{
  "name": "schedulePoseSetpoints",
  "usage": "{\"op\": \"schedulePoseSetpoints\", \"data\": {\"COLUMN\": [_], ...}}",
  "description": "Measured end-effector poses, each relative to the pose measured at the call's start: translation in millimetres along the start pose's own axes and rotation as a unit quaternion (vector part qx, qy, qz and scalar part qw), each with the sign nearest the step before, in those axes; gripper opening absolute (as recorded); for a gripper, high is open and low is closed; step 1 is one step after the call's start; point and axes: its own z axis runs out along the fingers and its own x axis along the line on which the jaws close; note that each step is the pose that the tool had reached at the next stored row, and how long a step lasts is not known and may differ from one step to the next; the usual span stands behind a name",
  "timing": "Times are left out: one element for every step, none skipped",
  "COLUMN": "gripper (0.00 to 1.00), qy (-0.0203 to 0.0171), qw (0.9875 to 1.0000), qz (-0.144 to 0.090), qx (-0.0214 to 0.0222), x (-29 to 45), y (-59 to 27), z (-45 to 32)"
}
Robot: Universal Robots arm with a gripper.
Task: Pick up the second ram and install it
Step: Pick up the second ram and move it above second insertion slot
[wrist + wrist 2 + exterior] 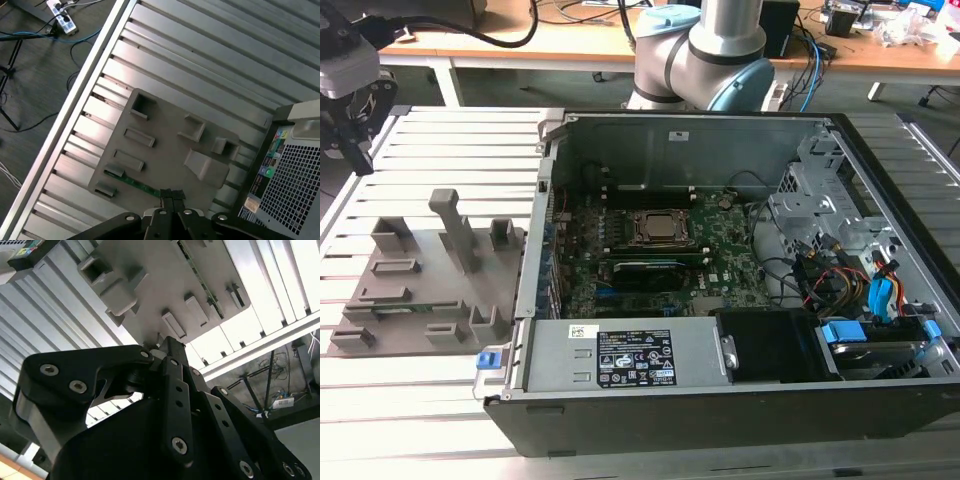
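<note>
The second ram point(136, 184) is a thin green stick lying in a slot along one edge of the grey fixture plate point(165, 147). In the second wrist view, the ram point(201, 276) shows as a narrow green edge on the plate point(150, 285). My gripper point(171, 194) hangs above the plate, close to one end of the stick in the first wrist view, with its black fingers point(169, 347) together and nothing between them. In the exterior view, the gripper point(360, 158) is at the far left, raised above the plate point(430, 290).
The open computer case point(720, 420) stands to the exterior view's right of the plate, with the green motherboard point(725, 235) and CPU socket point(658, 228) inside. A tall grey post point(455, 230) rises from the plate. The table edge point(75, 95) drops to a floor with cables.
</note>
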Motion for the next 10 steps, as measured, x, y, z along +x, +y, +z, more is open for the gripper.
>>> {"op": "schedulePoseSetpoints", "data": {"gripper": [0.11, 0.11, 0.11, 0.11, 0.11, 0.11, 0.11, 0.11, 0.11, 0.11], "qy": [0.0003, 0.0007, 0.0013, 0.0019, 0.0024, 0.0028, 0.0035, 0.0038, 0.0044, 0.0050], "qw": [1.0000, 0.9999, 0.9996, 0.9991, 0.9986, 0.9980, 0.9971, 0.9965, 0.9951, 0.9938], "qz": [-0.006, -0.016, -0.028, -0.042, -0.052, -0.062, -0.076, -0.084, -0.098, -0.111], "qx": [-0.0001, -0.0004, -0.0007, -0.0010, -0.0012, -0.0015, -0.0018, -0.0020, -0.0023, -0.0026], "x": [0.0, 0.0, 0.0, 0.0, 0.0, 0.0, 0.0, 0.0, 0.0, 0.0], "y": [0.0, 0.0, 0.0, 0.0, 0.0, 0.0, 0.0, 0.0, 0.0, 0.0], "z": [0.0, 0.0, 0.0, 0.0, 0.0, 0.0, 0.0, 0.0, 0.0, 0.0]}}
